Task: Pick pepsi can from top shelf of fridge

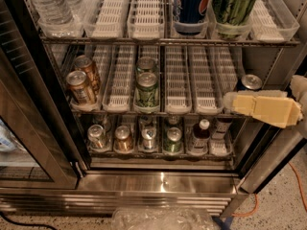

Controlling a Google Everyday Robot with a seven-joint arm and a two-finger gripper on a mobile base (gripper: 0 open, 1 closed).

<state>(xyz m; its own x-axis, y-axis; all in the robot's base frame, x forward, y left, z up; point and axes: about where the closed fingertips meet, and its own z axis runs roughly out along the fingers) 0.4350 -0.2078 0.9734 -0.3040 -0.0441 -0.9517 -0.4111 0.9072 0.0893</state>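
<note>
Across 12 o'clock, metal wire top shelf (pixel 158 41) bearing white slotted trays (pixel 146 13); clear water bottles (pixel 48 6) at 10 o'clock; dark blue pepsi can (pixel 192 6) and green-patterned can (pixel 235 6) at 1 o'clock. Cream gripper (pixel 230 102) at 3 o'clock.

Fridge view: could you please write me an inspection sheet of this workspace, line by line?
Surface: top shelf, a wire rack with white lane trays and clear bins.
Job's things: pepsi can upright in a bin on the top shelf; fridge, door open.
Clutter: green can beside the pepsi can; water bottles far left; bronze cans and other drinks on lower racks.
Grasping part: tool at right, before the middle rack, below the pepsi can.
Cables: orange cable on floor, right; dark cable lower left.
Surroundings: speckled floor; clear plastic at bottom edge.
</note>
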